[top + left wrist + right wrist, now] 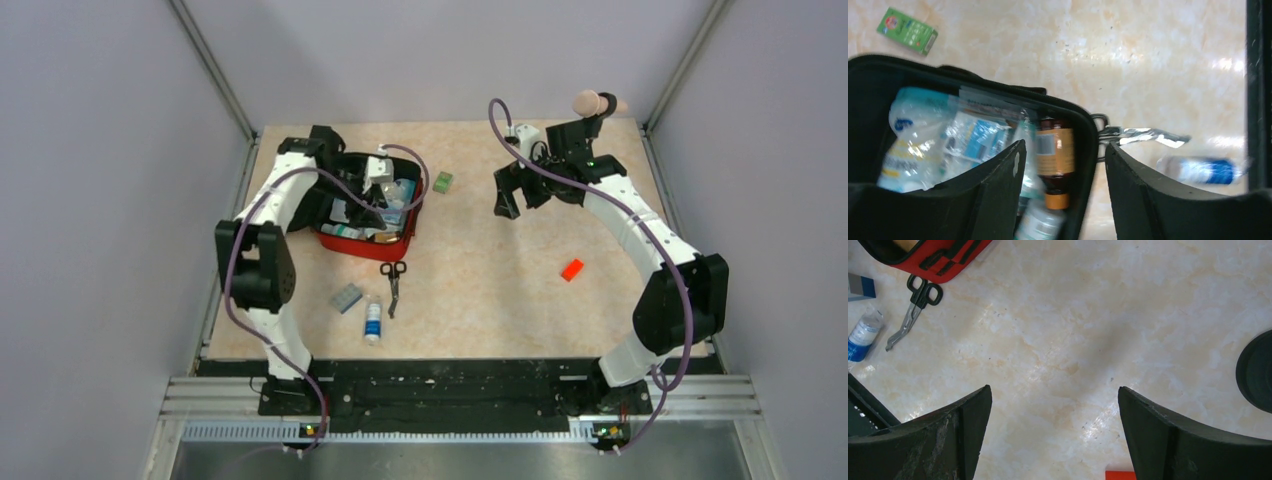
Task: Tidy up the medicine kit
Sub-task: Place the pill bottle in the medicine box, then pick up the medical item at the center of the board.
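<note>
The medicine kit [365, 243] sits unzipped at the far left of the table [500, 300], crammed with packets [973, 137] and a brown bottle [1055, 155]. The left gripper [1064, 150] hangs over it, fingers spread, nothing held. The right gripper [1053, 390] has its fingers spread too, over the table. The scissors [394, 278] lie beside the kit, maybe touching it.

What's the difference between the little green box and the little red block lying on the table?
Colour: the green box has printing on it; the red block looks plain. Place: the green box lies just beside the open medicine kit; the red block sits alone on the right half of the table. Shared: both are small, lie loose on the table outside the kit, and neither is held.
</note>
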